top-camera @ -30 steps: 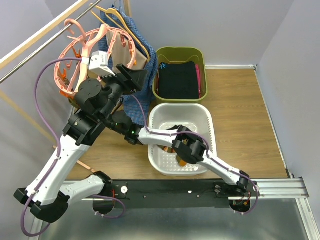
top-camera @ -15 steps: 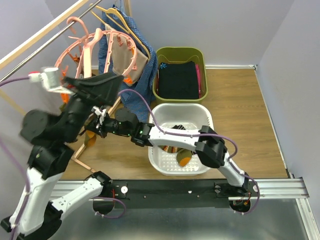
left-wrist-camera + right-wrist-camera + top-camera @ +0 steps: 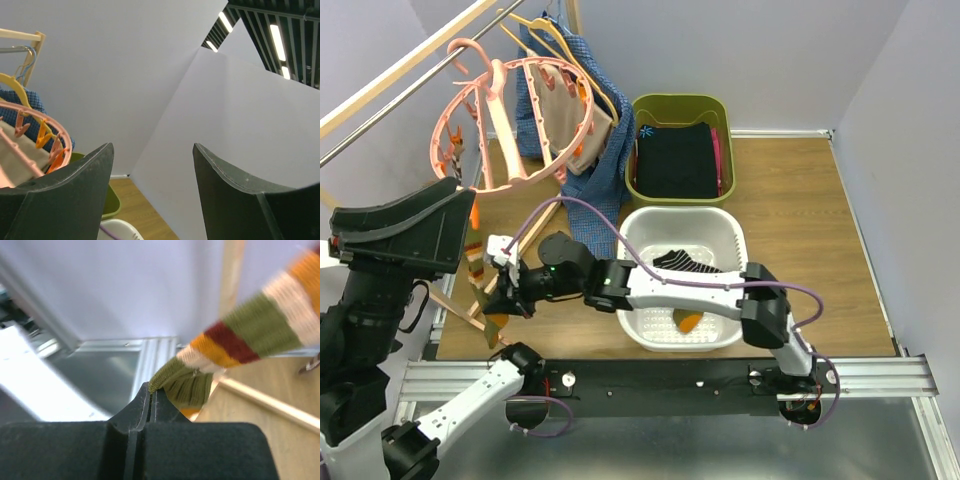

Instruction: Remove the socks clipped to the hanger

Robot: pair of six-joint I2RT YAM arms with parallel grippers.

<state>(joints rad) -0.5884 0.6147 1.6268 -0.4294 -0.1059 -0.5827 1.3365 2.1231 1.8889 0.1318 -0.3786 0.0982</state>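
A striped sock (image 3: 225,340) — olive, orange, dark red, cream — stretched taut on a slant below the left rim of the hanger (image 3: 506,120), well under the ring and toward the near side. Pulled that way, in all likelihood, to drag the upper end free of the hanger; that end is still fastened, held in an orange peg. Olive end nipped at the very tip of the right gripper (image 3: 150,395), jaws pressed together on the fabric with no gap showing, the arm reaching far across to get under the hanger's left side. Further out, to the lower right of the hanger, a white basket (image 3: 738,250) with other socks (image 3: 682,262) already inside — probably the drop-off for this one as well. Left gripper (image 3: 152,165) raised below and left of the hanger, fingers spread wide with nothing between them, apparently parked clear of the pull.
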